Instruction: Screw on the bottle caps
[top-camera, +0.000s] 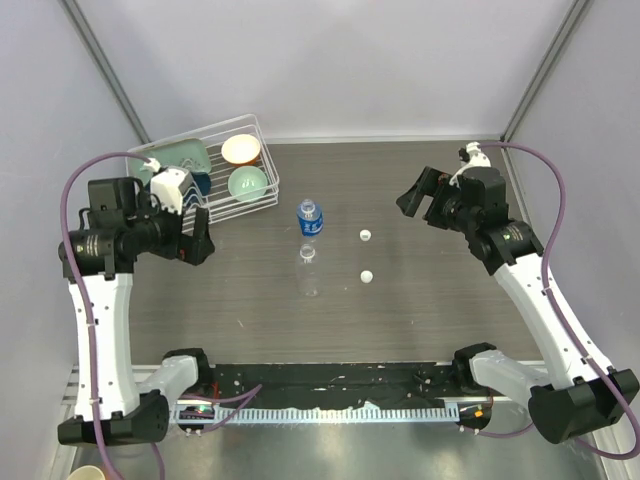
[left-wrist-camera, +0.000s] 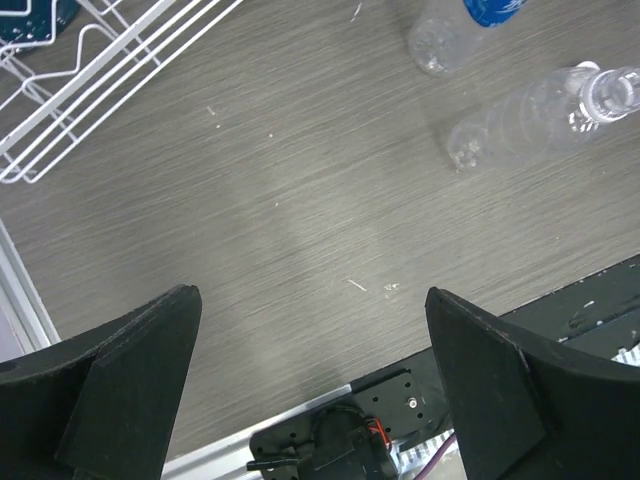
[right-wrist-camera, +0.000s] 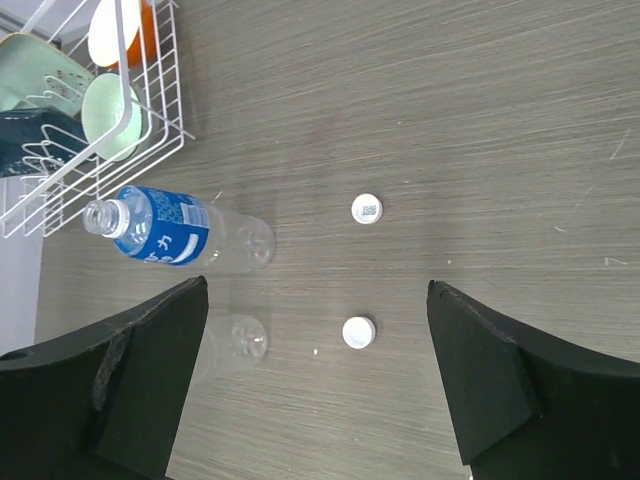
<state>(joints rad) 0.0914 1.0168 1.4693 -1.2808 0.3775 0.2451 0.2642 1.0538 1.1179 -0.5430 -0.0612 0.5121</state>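
Observation:
Two clear bottles stand upright mid-table, both with open necks: one with a blue label (top-camera: 311, 220) (left-wrist-camera: 455, 35) (right-wrist-camera: 165, 235) and, just nearer, a plain one (top-camera: 309, 270) (left-wrist-camera: 540, 110) (right-wrist-camera: 235, 345). The two white bottle caps lie on the table to their right, one farther back (top-camera: 366, 236) (right-wrist-camera: 367, 209) and one nearer (top-camera: 367, 276) (right-wrist-camera: 358, 332). My left gripper (top-camera: 198, 243) (left-wrist-camera: 310, 296) hovers open to the left of the bottles, holding nothing. My right gripper (top-camera: 422, 203) (right-wrist-camera: 317, 285) hangs open above the table right of the caps, also with nothing between its fingers.
A white wire dish rack (top-camera: 262, 140) (left-wrist-camera: 110, 70) (right-wrist-camera: 170, 95) stands at the back left, with a cream bowl (top-camera: 241, 149), a green bowl (top-camera: 246, 183) and other dishes inside. The arm bases and a black rail (top-camera: 330, 375) run along the near edge.

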